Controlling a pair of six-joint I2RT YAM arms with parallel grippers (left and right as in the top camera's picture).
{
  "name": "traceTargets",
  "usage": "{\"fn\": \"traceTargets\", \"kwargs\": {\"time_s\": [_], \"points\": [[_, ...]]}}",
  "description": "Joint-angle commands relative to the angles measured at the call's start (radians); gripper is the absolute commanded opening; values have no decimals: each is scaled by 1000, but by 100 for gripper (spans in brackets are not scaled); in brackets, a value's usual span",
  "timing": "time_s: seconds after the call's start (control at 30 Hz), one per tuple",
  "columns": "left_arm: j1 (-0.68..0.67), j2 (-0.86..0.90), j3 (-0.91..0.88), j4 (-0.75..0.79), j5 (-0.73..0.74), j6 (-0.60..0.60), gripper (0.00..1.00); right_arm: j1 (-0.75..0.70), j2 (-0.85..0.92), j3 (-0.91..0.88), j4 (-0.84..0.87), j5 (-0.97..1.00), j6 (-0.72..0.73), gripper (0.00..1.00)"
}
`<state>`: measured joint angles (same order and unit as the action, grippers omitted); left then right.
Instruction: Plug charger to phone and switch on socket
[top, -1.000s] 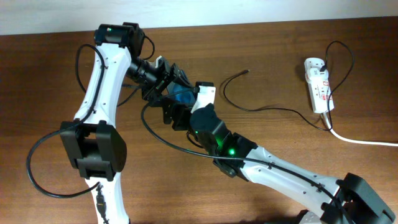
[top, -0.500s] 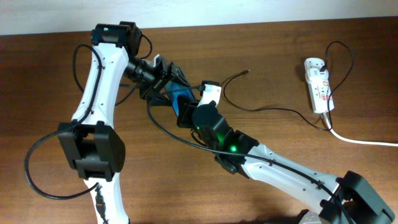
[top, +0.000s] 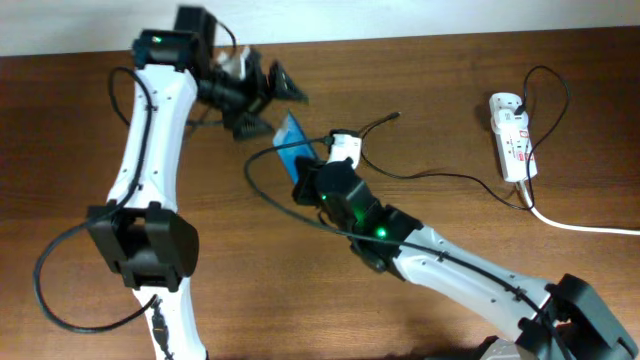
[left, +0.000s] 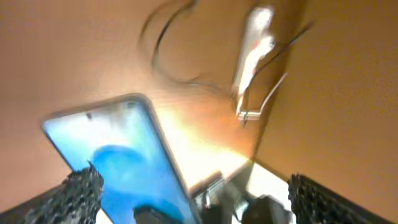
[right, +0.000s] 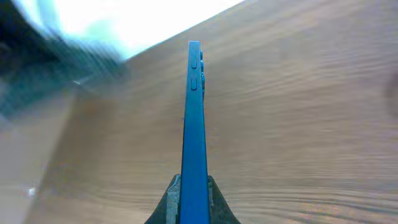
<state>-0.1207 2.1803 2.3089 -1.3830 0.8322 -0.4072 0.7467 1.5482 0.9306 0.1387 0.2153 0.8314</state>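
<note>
The right claw (top: 304, 178) is clamped on the bottom end of the slim, black-edged smartphone (top: 292, 146) with the bright blue screen. It holds the smartphone on edge over the left-middle of the brown wooden table (top: 450, 70). From the right wrist the smartphone (right: 194, 112) shows edge-on, rising straight out of the pinching fingers (right: 169, 203). Its lower end is clear of the wood.

The left claw (top: 268, 104) is spread apart and holds nothing. It sits just up and left of the smartphone, close to the table's far edge, where a pale wall (top: 420, 15) begins. The left wrist view is blurred, but its dark fingertips (left: 81, 190) stand wide apart, with the blue screen (left: 115, 155) facing them.

To the right of the smartphone the wood is open. The thin black charger cable (top: 440, 173) curls across this stretch. Its small plug tip (top: 398, 116) lies loose on the table, near the right arm's wrist but apart from the smartphone. The cable runs on to the small white oblong power strip with red markings (top: 510, 135), which lies well apart near the right side. A thicker white cable (top: 590, 226) trails from the strip toward the right edge.
</note>
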Motion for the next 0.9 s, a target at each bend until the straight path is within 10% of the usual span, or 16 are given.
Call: {"fn": "traceTargets", "kwargs": {"time_s": [0.0, 0.23, 0.6, 0.7, 0.87], "points": [[12, -49, 203, 148, -67, -54, 99, -53, -101, 21, -69, 2, -12, 4], [12, -51, 411, 309, -363, -30, 99, -146, -336, 21, -500, -2, 68, 4], [53, -237, 387, 101, -573, 99, 99, -179, -381, 21, -529, -72, 176, 4], [51, -446, 202, 124, -623, 98, 99, -179, -382, 21, -533, -126, 176, 4], [52, -1018, -567, 592, -770, 24, 99, -179, -428, 21, -597, -209, 176, 4]]}}
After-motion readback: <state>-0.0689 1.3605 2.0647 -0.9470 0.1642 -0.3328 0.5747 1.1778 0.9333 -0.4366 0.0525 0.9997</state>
